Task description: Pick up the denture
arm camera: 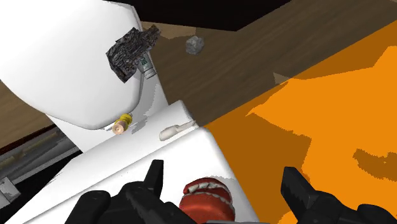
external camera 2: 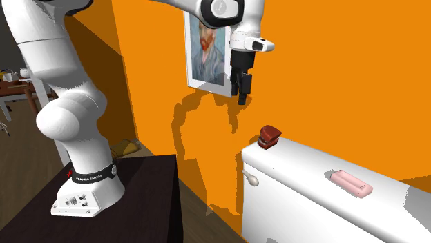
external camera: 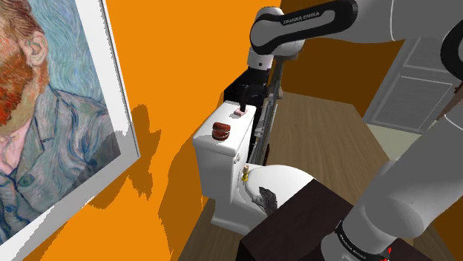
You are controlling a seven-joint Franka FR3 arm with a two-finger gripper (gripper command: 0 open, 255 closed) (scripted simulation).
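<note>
Denture: your target is the small red denture (arm camera: 207,196) with a row of white teeth. It sits on the flat lid of the white toilet tank (external camera 2: 311,200), at the end nearest the dark stand (external camera 2: 145,200).
Long axis: in the wrist view you see its wider span lying roughly across the gap between the two fingers. The tooth row seems to face away from the camera, though the lower half is cut off, so treat that as likely.
Gripper: the black two-finger gripper (arm camera: 222,175) is spread wide and grips nothing. It hangs above the denture, apart from it.
Edges: the denture lies close to the lid edge that runs along the orange wall (external camera 2: 152,76). The lid's short end, above the white flush lever (arm camera: 175,132), is also near.
Neighbours: a pink oblong bar (external camera 2: 351,183) lies further along the same lid, well apart from the denture.
Open room: you have bare lid between denture and bar.
Below: a dark grey crumpled lump (arm camera: 130,51) rests on the white toilet seat cover (arm camera: 63,63).
Wall: a white-framed portrait painting (external camera 2: 209,48) hangs behind the gripper.
</note>
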